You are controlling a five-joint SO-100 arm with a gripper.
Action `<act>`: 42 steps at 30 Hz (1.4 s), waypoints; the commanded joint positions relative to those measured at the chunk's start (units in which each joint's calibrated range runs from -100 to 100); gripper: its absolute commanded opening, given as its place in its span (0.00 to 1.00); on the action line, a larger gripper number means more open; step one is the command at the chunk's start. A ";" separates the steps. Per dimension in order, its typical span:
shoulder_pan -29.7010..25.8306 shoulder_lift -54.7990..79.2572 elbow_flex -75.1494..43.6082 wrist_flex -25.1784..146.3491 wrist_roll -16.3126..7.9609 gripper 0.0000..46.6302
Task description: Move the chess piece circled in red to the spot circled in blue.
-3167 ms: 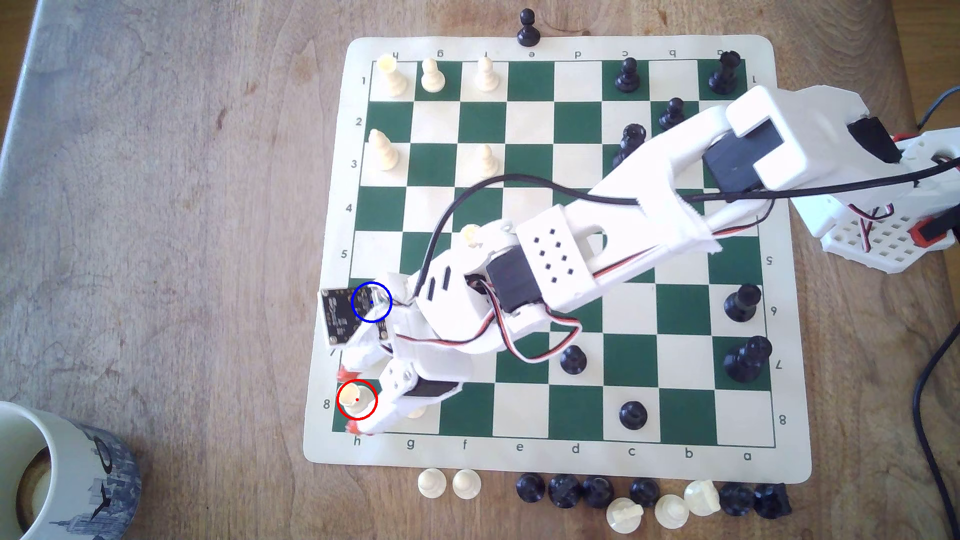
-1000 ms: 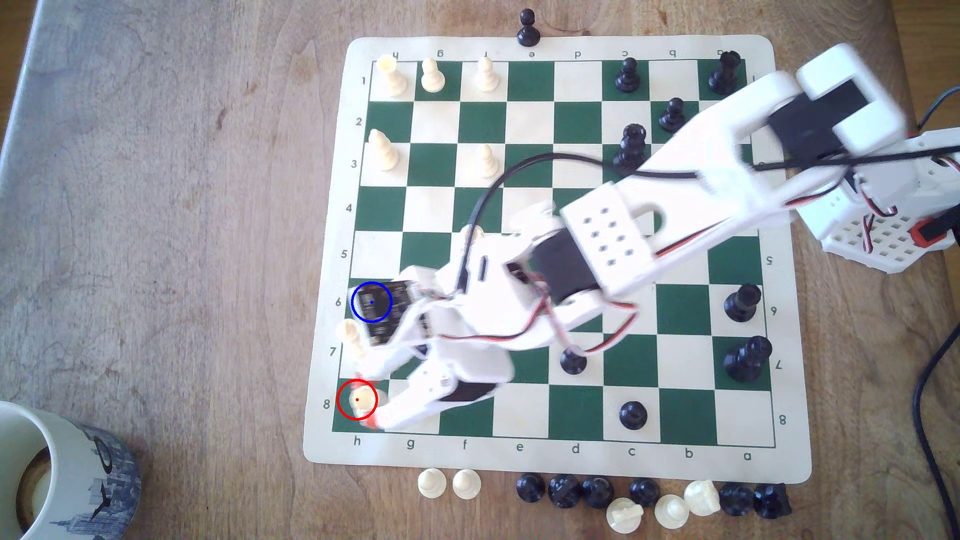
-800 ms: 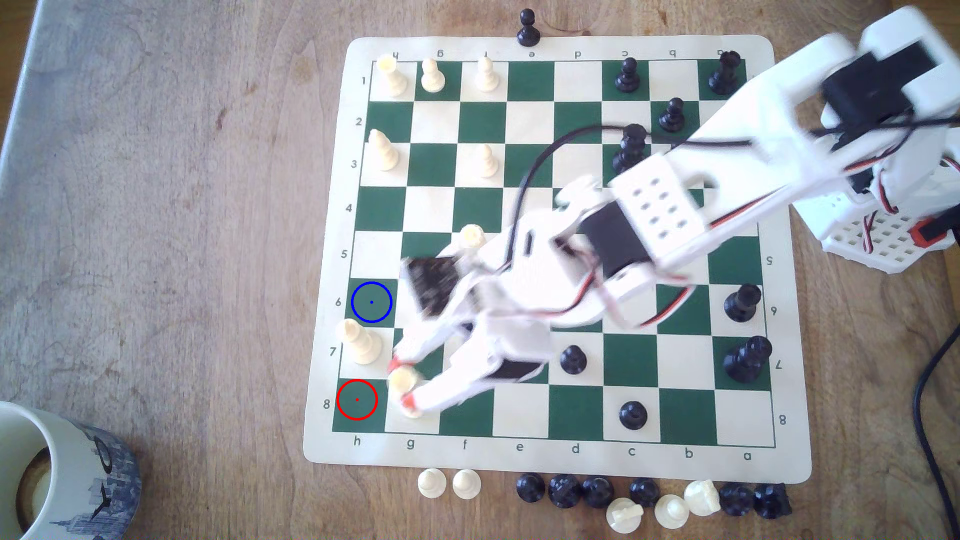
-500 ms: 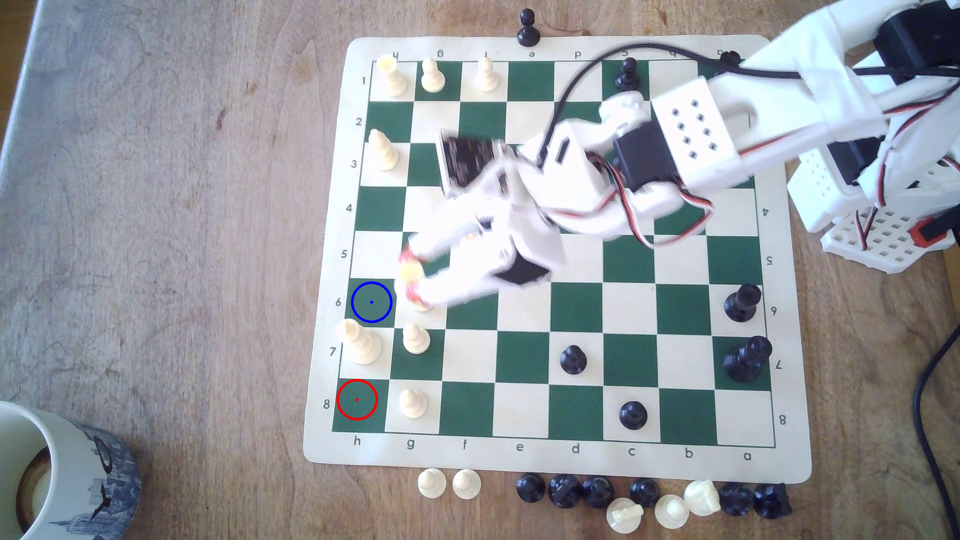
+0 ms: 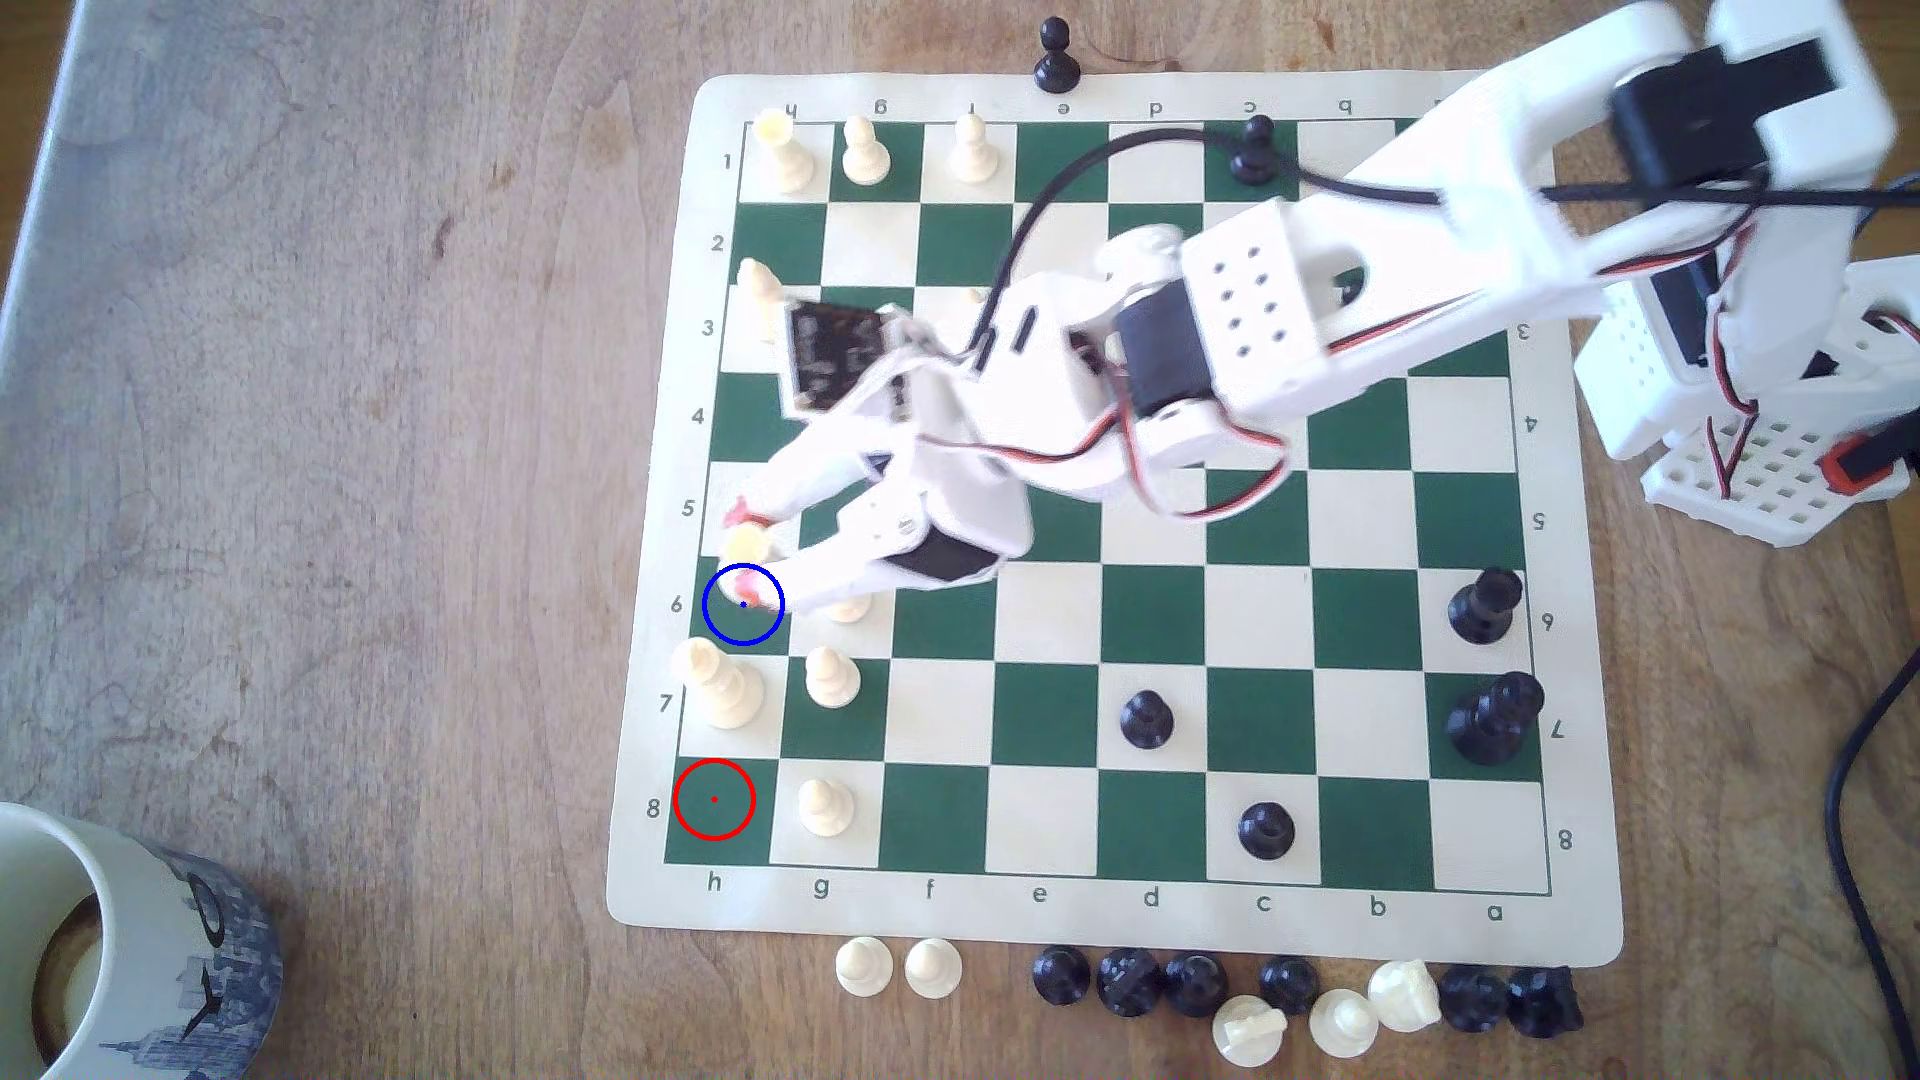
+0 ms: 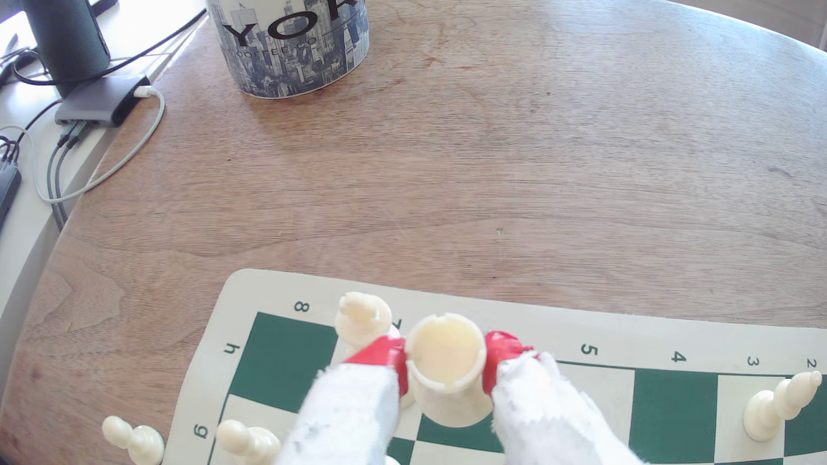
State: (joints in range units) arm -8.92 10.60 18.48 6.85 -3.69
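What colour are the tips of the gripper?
Red, on white fingers; the wrist view shows it best.

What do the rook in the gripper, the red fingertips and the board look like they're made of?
Rook: likely molded plastic, a smooth cream surface with a soft sheen and a thin rimmed top. Red fingertips: matte red, possibly tape or a rubbery cover; the look leaves it open. Board: appears to be a thin flexible printed mat, lying flat with rounded corners, perhaps vinyl.
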 commanded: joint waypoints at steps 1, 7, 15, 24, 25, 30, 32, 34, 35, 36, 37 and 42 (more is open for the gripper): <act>0.59 1.88 -9.60 -1.45 0.00 0.00; 0.98 6.80 -13.68 -1.45 0.00 0.00; 1.53 11.56 -16.49 -1.45 0.05 0.00; 1.84 13.76 -16.85 -1.37 0.93 0.00; 1.84 14.02 -17.12 -1.45 0.93 0.00; 1.30 15.29 -18.57 -1.45 0.83 0.00; 1.14 15.55 -18.57 -1.45 0.83 0.00; 1.06 15.72 -18.66 -1.53 0.88 0.00; 1.06 15.80 -18.75 -1.53 0.88 0.00; 1.06 15.80 -18.75 -1.53 0.88 0.00; 1.06 15.80 -18.75 -1.53 0.88 0.00; 0.91 15.89 -18.66 -1.20 0.93 0.00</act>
State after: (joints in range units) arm -7.60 28.11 4.74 6.85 -2.61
